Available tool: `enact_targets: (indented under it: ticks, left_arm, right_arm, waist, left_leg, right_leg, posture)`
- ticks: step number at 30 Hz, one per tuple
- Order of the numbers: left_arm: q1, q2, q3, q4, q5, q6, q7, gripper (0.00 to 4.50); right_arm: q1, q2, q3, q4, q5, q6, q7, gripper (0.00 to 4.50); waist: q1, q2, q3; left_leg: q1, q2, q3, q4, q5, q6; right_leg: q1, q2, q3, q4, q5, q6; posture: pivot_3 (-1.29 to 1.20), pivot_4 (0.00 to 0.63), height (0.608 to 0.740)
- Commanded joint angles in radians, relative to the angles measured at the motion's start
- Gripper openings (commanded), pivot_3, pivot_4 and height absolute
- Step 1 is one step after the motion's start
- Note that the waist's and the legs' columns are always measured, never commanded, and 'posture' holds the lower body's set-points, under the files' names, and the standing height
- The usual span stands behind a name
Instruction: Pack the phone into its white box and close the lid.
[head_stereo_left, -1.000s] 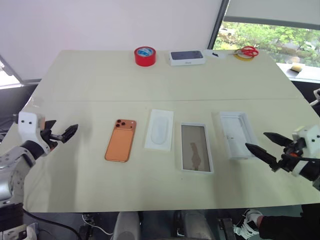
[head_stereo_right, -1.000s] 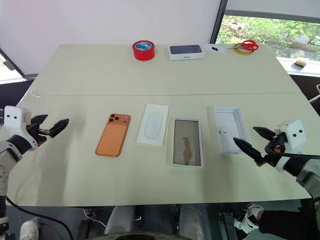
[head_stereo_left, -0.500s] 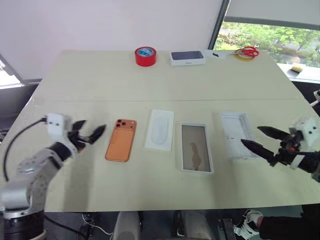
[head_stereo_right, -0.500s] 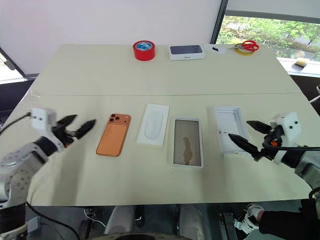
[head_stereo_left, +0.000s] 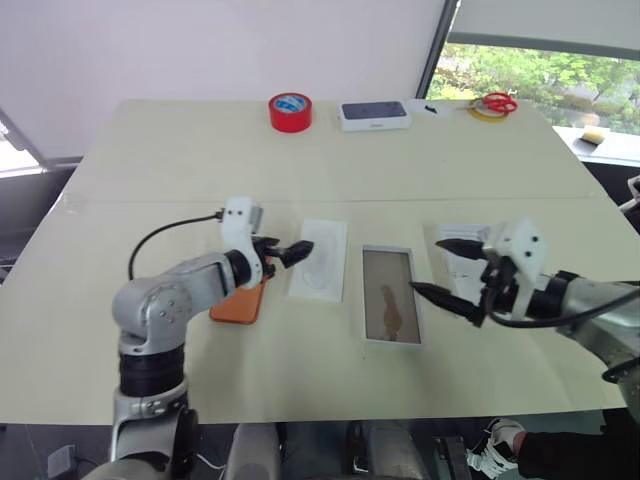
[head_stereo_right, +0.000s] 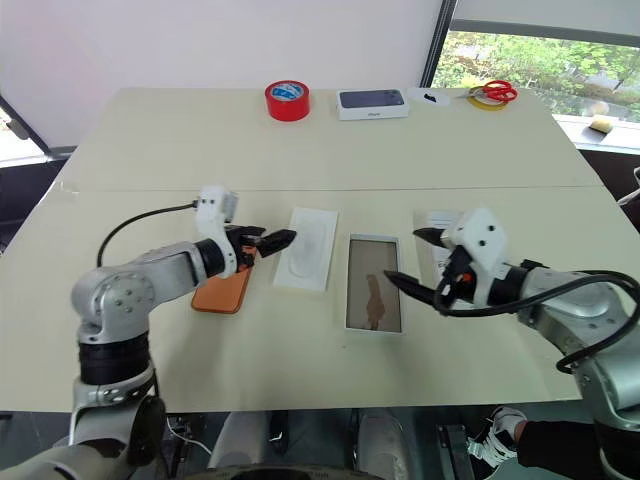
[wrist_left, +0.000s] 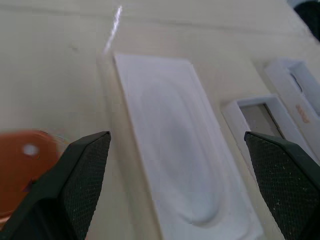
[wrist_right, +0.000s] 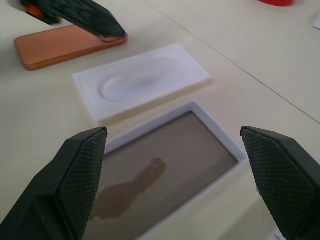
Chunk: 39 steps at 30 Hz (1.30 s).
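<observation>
The orange phone (head_stereo_left: 238, 303) lies back up on the table, and my left arm covers much of it. To its right are a flat white insert (head_stereo_left: 322, 268) with an oval recess, then the white box (head_stereo_left: 369, 297) with a brownish floor. Farthest right lies a shallow white piece (head_stereo_left: 461, 268), apparently the lid with its inside up. My left gripper (head_stereo_left: 300, 250) is open and hovers at the insert's left edge, just past the phone's camera end. My right gripper (head_stereo_left: 428, 265) is open, above the gap between box and lid. The right wrist view looks onto the box rim (wrist_right: 201, 106), insert (wrist_right: 140, 82) and phone (wrist_right: 60, 45).
At the table's far edge stand a red tape roll (head_stereo_left: 290, 112), a white box with a dark blue top (head_stereo_left: 374, 115), red scissors (head_stereo_left: 497, 102) and a yellow ring (head_stereo_left: 485, 114). The table's front edge runs close below the row of items.
My left arm swung right from the table's left side, over the phone, to the insert. My right gripper moved left, from the lid's right side to between box and lid. Both stayed open.
</observation>
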Motion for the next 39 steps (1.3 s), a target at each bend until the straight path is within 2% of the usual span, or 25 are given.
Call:
enact_targets:
  ticks: [1,12,15,19,25,27,30,36,39]
  left_arm:
    - [-0.054,-0.036,0.073,0.047,0.013,0.071,0.054,4.5]
    - [-0.136,-0.14,0.127,0.161,0.05,0.164,0.067,4.5]
    - [-0.147,-0.152,0.132,0.181,0.072,0.152,0.068,3.64]
    - [-0.148,-0.148,0.131,0.194,0.096,0.149,0.063,1.73]
    - [-0.14,-0.164,0.155,0.213,0.122,0.134,0.061,1.73]
    - [-0.134,-0.177,0.165,0.207,0.119,0.134,0.057,1.15]
    - [-0.127,-0.19,0.179,0.198,0.123,0.14,0.053,0.05]
    - [-0.129,-0.203,0.233,0.189,0.119,0.169,0.049,0.05]
    - [-0.147,-0.219,0.307,0.193,0.103,0.183,0.047,0.05]
  right_arm:
    - [-0.03,0.018,0.014,-0.034,-0.006,0.001,-0.036,4.45]
    - [-0.054,0.048,0.067,-0.058,-0.013,-0.002,-0.064,4.45]
    - [-0.06,0.052,0.079,-0.057,-0.018,-0.002,-0.068,4.5]
    - [-0.058,0.053,0.081,-0.064,-0.015,0.002,-0.07,4.5]
    - [-0.069,0.046,0.089,-0.066,-0.009,0.012,-0.062,4.5]
    - [-0.073,0.04,0.095,-0.072,-0.003,0.025,-0.055,4.5]
    - [-0.074,0.024,0.103,-0.082,0.005,0.045,-0.036,4.5]
    - [-0.059,-0.043,0.13,-0.1,0.001,0.088,0.008,4.5]
    - [-0.044,-0.084,0.154,-0.106,-0.016,0.091,0.033,4.5]
  waist:
    - [0.001,0.0,0.0]
    - [0.003,0.0,0.0]
    - [0.003,0.0,0.0]
    - [0.003,0.0,0.0]
    - [0.002,0.0,0.0]
    - [0.002,0.0,0.0]
    - [0.003,0.0,0.0]
    - [0.002,-0.001,0.0]
    - [0.002,-0.001,0.0]
  left_leg:
    - [0.0,0.0,0.0,0.0,0.0,0.0]
    - [0.0,0.0,0.0,0.001,0.0,0.0]
    - [0.0,0.0,0.0,0.001,0.0,0.0]
    - [0.0,0.0,0.0,0.0,0.0,0.0]
    - [0.0,0.0,0.0,0.001,0.0,0.0]
    - [0.0,0.0,0.0,0.001,0.0,0.0]
    - [0.0,0.0,0.0,0.0,0.0,0.0]
    - [0.0,0.0,0.0,0.001,0.0,0.0]
    - [0.0,0.0,0.0,0.001,0.0,0.0]
  right_leg:
    - [0.0,0.0,0.0,0.0,0.0,0.0]
    - [0.001,0.0,0.0,0.0,0.0,0.0]
    - [0.0,0.0,0.0,0.0,0.0,0.0]
    - [0.0,0.0,0.0,0.0,0.0,0.0]
    - [0.0,0.0,0.0,0.0,0.0,0.0]
    - [0.0,0.0,0.0,0.0,0.0,0.0]
    - [0.0,0.0,0.0,0.0,0.0,0.0]
    - [0.0,0.0,0.0,0.0,0.0,0.0]
    - [0.0,0.0,0.0,0.0,0.0,0.0]
  posture:
    - [0.0,0.15,0.73]
    - [0.0,0.15,0.73]
    - [0.0,0.15,0.73]
    - [0.0,0.15,0.73]
    - [0.0,0.15,0.73]
    - [0.0,0.15,0.73]
    - [0.0,0.15,0.73]
    - [0.0,0.15,0.73]
    - [0.0,0.15,0.73]
